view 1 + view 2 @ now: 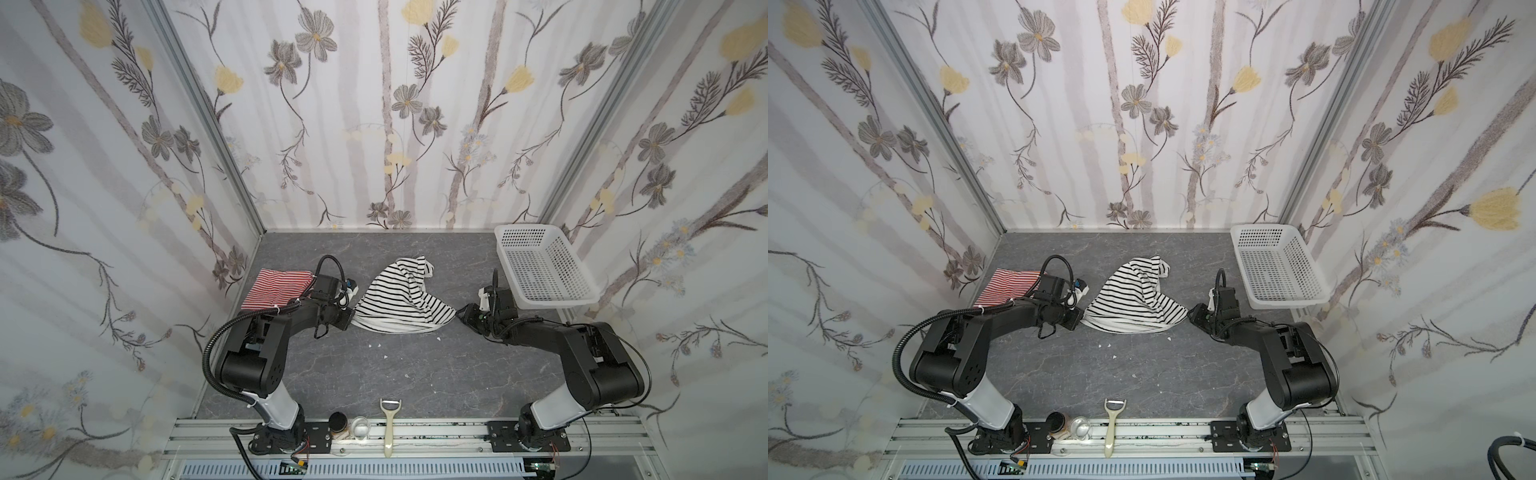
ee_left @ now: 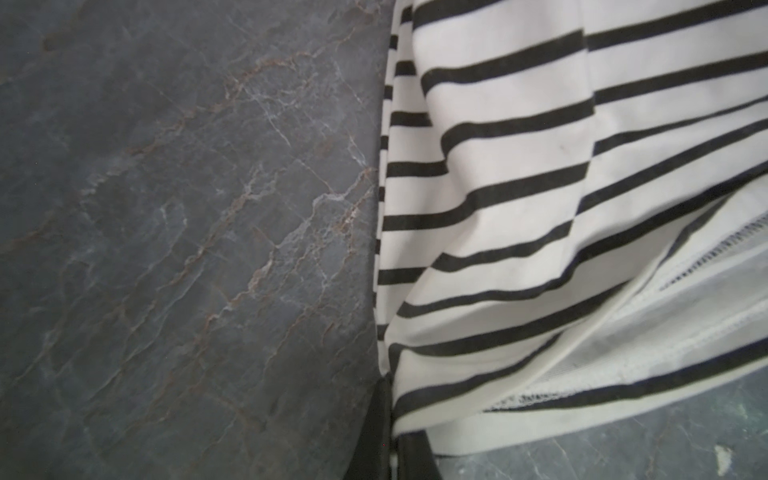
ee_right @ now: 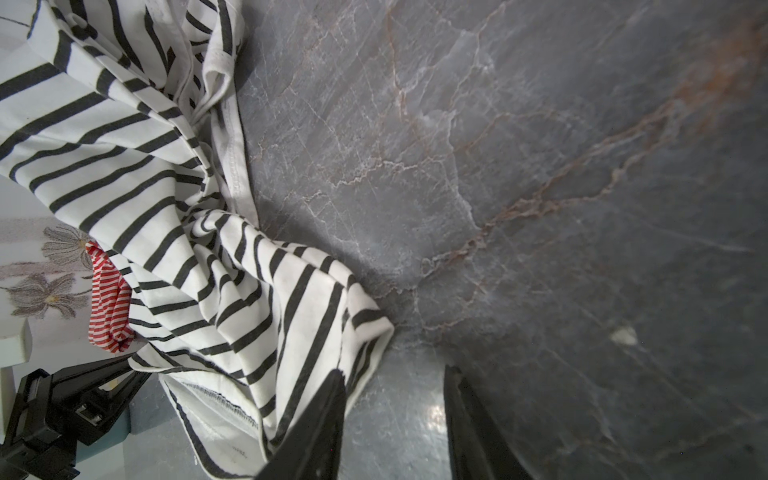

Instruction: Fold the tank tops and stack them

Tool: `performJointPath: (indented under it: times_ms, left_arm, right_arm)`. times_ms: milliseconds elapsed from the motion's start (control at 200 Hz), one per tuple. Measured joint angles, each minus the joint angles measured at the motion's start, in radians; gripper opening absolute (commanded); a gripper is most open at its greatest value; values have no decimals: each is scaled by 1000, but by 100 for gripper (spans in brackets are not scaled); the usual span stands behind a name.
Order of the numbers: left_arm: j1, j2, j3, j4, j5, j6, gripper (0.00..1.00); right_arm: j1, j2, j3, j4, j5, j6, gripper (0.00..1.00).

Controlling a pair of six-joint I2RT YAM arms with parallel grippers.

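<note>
The white tank top with black stripes (image 1: 399,297) (image 1: 1133,297) lies crumpled in a heap mid-table. My left gripper (image 1: 351,318) (image 2: 394,432) is at its near left corner, jaws shut on the hem (image 2: 457,419). At the heap's right corner, my right gripper (image 1: 459,311) (image 3: 394,370) stands open. One of its fingers lies over the cloth's corner (image 3: 365,332), and bare table shows between the jaws. The red-and-white tank top (image 1: 276,286) (image 1: 1009,284) lies flat at the left behind the left arm, partly hidden by it. A bit of it also peeks out in the right wrist view (image 3: 110,307).
A white perforated basket (image 1: 559,301) (image 1: 1283,302) sits at the back right, close behind the right arm. On the front rail lie a peeler (image 1: 390,424), a dark jar (image 1: 338,422) and a small glass (image 1: 360,428). Flowered walls close in three sides.
</note>
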Motion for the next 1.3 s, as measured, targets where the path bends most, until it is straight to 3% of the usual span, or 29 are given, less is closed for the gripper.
performJointPath:
  times_ms: [235, 1304]
  left_arm:
    - [0, -91, -32, -37, -2, 2, 0]
    - [43, -39, -26, -51, 7, -1, 0]
  right_arm:
    - [16, -25, -35, 22, -26, 16, 46]
    - [51, 99, -29, 216, -139, 99, 39]
